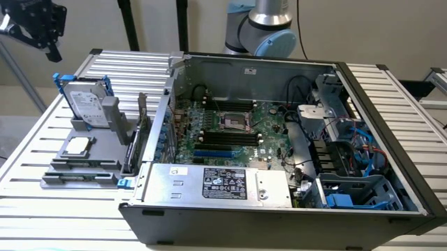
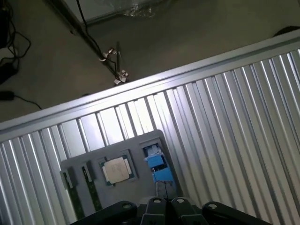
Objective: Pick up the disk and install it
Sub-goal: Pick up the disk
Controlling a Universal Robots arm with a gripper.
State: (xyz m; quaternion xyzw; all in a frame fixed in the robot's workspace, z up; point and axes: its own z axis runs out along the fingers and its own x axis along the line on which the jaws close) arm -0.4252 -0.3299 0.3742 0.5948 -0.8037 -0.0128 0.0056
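Exterior view: disk [image 1: 87, 107] upright, well below pincer [image 1: 52, 52], w/o contact.

Bright even light, glare on ribbed table [image 2: 101, 129]

Open computer case [image 1: 279, 219] lying on the slatted worktop [image 1: 394, 99], disk [image 1: 87, 104] standing outside it.
The disk is standing on edge in a grey holder [image 1: 91, 164] at the exterior view's left, just beside the case, with blue rails framing its labelled face. A small square chip [image 1: 77, 146] is lying flat on the same holder, nearer the camera. The pincer [image 1: 50, 49] is hanging closed, high above and left of the disk, well apart from it. The arm [image 1: 269, 29] is rising behind the case.
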